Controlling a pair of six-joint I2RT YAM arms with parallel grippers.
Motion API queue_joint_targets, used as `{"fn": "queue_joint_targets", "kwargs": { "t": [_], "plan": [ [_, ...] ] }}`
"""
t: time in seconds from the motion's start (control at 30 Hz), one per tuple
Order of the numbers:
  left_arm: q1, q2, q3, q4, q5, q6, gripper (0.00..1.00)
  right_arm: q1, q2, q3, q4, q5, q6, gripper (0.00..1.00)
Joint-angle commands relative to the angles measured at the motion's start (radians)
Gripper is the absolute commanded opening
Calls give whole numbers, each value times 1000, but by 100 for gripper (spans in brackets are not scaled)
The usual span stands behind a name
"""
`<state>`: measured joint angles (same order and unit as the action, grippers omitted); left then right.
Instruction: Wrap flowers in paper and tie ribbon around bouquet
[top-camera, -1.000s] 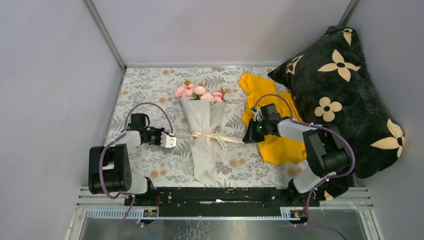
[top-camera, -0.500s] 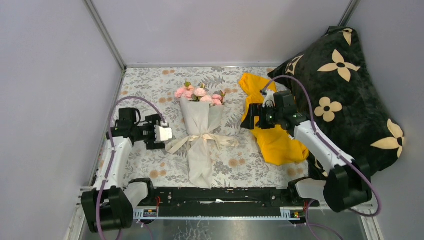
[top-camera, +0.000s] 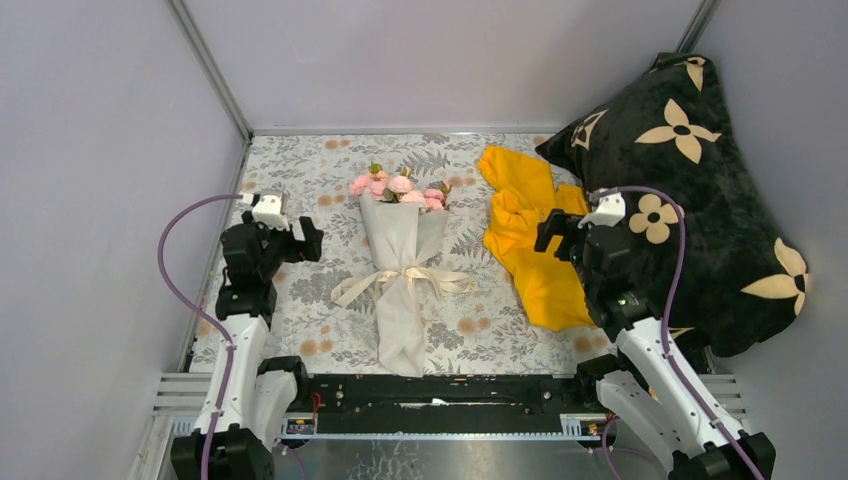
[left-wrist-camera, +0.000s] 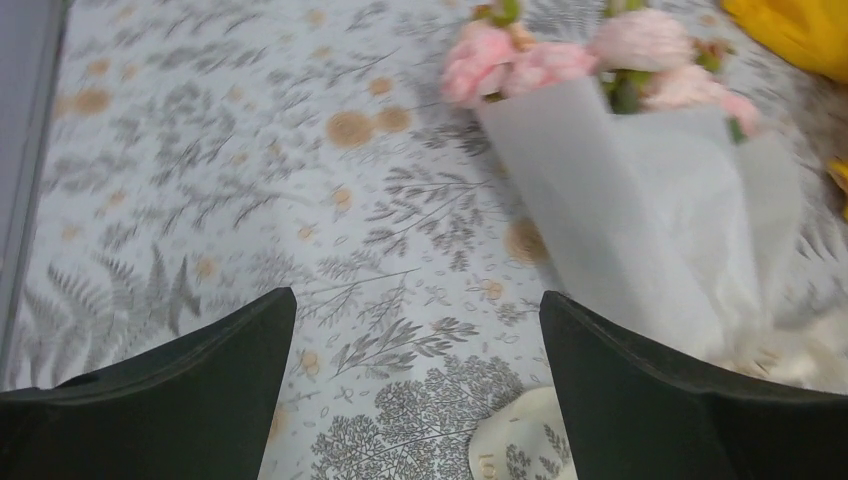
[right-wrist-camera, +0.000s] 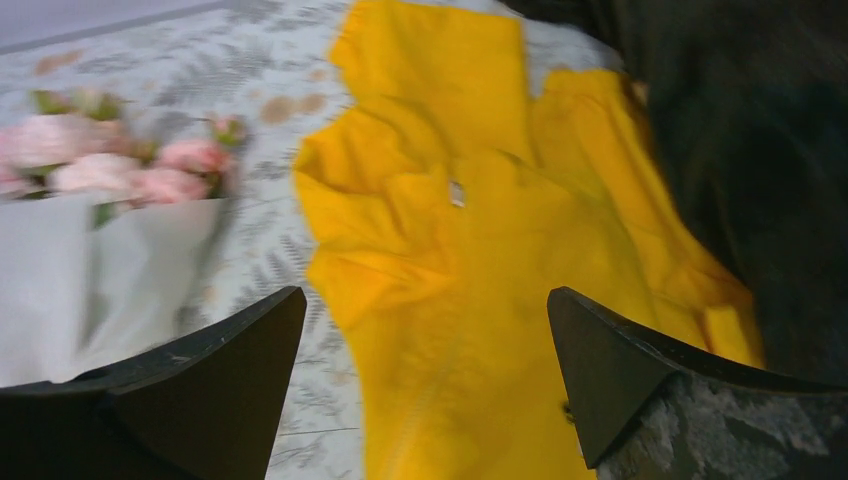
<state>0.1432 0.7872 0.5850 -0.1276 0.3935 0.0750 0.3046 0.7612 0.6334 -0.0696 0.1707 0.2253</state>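
The bouquet (top-camera: 402, 262) lies in the middle of the table: pink flowers (top-camera: 398, 186) at the far end, wrapped in a white paper (top-camera: 403, 235) cone. A cream ribbon (top-camera: 405, 278) is tied round its waist in a bow with slack ends. My left gripper (top-camera: 303, 240) hovers open to the left of the bouquet, holding nothing. My right gripper (top-camera: 553, 236) hovers open to its right, over the yellow garment. In the left wrist view the open gripper (left-wrist-camera: 417, 297) frames bare cloth, with flowers (left-wrist-camera: 560, 60), paper (left-wrist-camera: 650, 210) and a ribbon end (left-wrist-camera: 520, 445) ahead. The right wrist gripper (right-wrist-camera: 426, 292) is open too, flowers (right-wrist-camera: 110, 165) and paper (right-wrist-camera: 80, 285) to its left.
A yellow garment (top-camera: 530, 240) lies right of the bouquet, seen close in the right wrist view (right-wrist-camera: 470, 250). A big black pillow (top-camera: 690, 190) with cream flower shapes fills the right side. A floral tablecloth (top-camera: 300, 170) covers the table, with grey walls (top-camera: 110, 150) round it.
Both grippers opened and let go of the ribbon ends, which dropped slack. Both arms then lifted and drew back outward from the bouquet.
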Motion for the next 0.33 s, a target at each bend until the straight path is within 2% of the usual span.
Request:
{"fn": "queue_joint_targets", "kwargs": {
  "t": [0.0,0.1,0.3],
  "plan": [
    [7,-24,-130,292,-307,-240,99,-4,-55,-132,165,391,77,100],
    [9,-27,-202,362,-359,-266,99,-4,-78,-203,203,548,126,100],
    [7,-49,-283,448,-362,-250,99,-4,-76,-172,103,577,169,100]
  ]
}}
